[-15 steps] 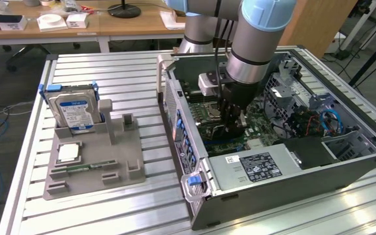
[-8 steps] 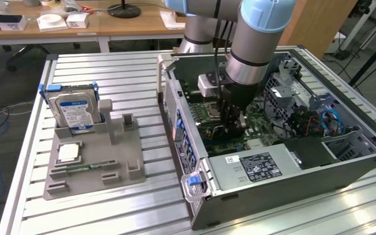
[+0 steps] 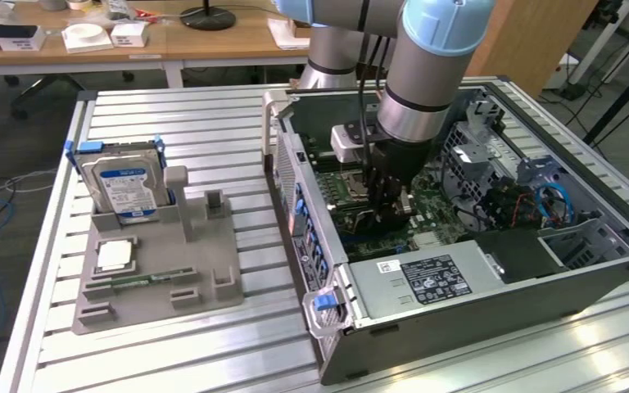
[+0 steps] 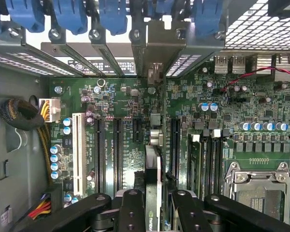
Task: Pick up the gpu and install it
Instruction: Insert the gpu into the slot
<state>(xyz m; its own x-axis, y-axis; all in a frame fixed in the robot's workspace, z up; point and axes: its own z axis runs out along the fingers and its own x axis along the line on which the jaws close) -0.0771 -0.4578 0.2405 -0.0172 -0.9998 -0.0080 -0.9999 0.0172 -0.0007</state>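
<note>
From my station I see the arm reaching down into the open computer case, which lies on its side on the slatted aluminium table. The gripper is low over the motherboard, and in the wrist view its black fingers are pinching the gpu by its edges, one finger on either side. I am looking at the card edge-on: it stands upright on the green motherboard, in line with the long black expansion slots, with its metal bracket reaching toward the case's rear wall among the blue slot latches. I cannot tell whether the card is fully seated in its slot or just resting on it. Beside it sit the white slot and, on the other side, the CPU socket. On the exterior view's left, a grey parts holder rests on the table, well apart from the case, with a hard drive standing upright in it and a memory stick lying flat.
</note>
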